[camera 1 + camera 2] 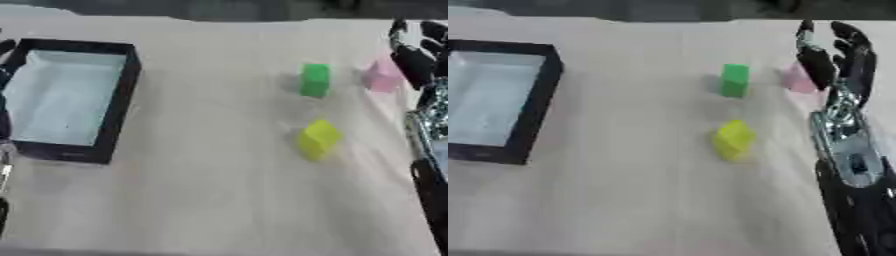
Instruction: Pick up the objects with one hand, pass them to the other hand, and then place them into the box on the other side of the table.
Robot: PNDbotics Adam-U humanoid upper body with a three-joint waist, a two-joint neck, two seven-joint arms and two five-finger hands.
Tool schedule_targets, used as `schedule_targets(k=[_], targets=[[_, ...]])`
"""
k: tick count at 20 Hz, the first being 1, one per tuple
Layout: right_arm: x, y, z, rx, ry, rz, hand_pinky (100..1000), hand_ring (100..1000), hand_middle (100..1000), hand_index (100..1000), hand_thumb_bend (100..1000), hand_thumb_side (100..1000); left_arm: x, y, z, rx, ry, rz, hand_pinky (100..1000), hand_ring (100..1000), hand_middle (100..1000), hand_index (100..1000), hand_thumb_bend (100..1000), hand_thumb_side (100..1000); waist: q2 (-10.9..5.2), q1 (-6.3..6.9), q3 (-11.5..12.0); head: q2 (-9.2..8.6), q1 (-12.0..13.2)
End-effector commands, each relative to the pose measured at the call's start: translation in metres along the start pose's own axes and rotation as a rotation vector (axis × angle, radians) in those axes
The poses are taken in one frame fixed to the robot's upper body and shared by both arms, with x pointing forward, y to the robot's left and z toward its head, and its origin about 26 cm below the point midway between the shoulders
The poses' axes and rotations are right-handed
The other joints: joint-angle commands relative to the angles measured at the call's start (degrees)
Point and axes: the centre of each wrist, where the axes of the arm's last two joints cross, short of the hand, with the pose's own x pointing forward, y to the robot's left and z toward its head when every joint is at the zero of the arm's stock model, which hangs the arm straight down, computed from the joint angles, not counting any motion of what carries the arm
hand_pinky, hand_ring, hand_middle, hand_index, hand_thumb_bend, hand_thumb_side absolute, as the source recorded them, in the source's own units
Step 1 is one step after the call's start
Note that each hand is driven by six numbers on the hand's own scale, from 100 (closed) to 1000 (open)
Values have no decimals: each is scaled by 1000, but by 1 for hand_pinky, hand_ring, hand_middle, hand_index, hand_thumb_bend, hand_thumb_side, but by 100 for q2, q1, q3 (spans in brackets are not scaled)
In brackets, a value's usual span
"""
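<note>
Pink block (798,80): probably light, stiff; take its side faces.
Right hand (842,55): fingers open, empty, well above the table.
Left hand: partly seen at the left edge.

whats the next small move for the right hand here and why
Probably lower the right hand to the pink block. The hand is open well above that block's height, nearer it than the green block or yellow block, and holds nothing. All three blocks sit on the table, and the box on the left has nothing in it.
</note>
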Motion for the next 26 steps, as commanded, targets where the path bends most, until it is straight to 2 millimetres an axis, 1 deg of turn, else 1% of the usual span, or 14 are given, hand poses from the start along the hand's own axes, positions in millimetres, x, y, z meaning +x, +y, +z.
schedule_targets(k=[1,10,12,14,16,19,20,21,26], targets=[[11,-8,-6,-12,-43,2,901,890,806,763,366,358,11,0,-4,0,-39,1,741,779,773,896,287,708,-42,12,2,-54,-1],[13,-7,-6,-12,-48,2,903,892,809,764,367,356,10,0,-4,6,-36,1,740,778,773,896,288,706,-40,16,2,-39,-18],[17,-7,-8,-16,-64,6,904,896,814,767,383,343,10,1,-4,10,-37,4,739,778,773,896,289,705,-34,22,24,-65,-10],[23,-7,-13,-16,-78,28,907,903,823,776,395,335,10,1,-4,12,-35,4,739,778,773,895,288,705,-45,16,32,-45,-15],[29,-5,-24,5,-89,90,911,913,837,790,414,323,9,2,-3,11,-33,-2,740,778,773,895,287,705,-79,-10,33,-48,-65],[41,-4,-46,46,-98,209,919,929,856,807,435,318,8,4,-3,14,-31,-11,739,778,773,895,288,703,-118,-48,28,-45,-128],[46,-3,-54,64,-95,244,921,931,859,810,407,373,8,5,-3,13,-30,-15,739,778,773,895,287,697,-127,-60,23,-38,-149],[50,-4,-61,80,-90,278,923,934,862,811,449,300,8,5,-3,12,-28,-19,739,778,773,895,287,704,-134,-70,21,-39,-172],[70,-1,-90,172,-25,389,933,950,889,833,465,251,8,6,-3,10,-28,-28,739,777,770,894,287,703,-135,-108,40,-62,-300]])
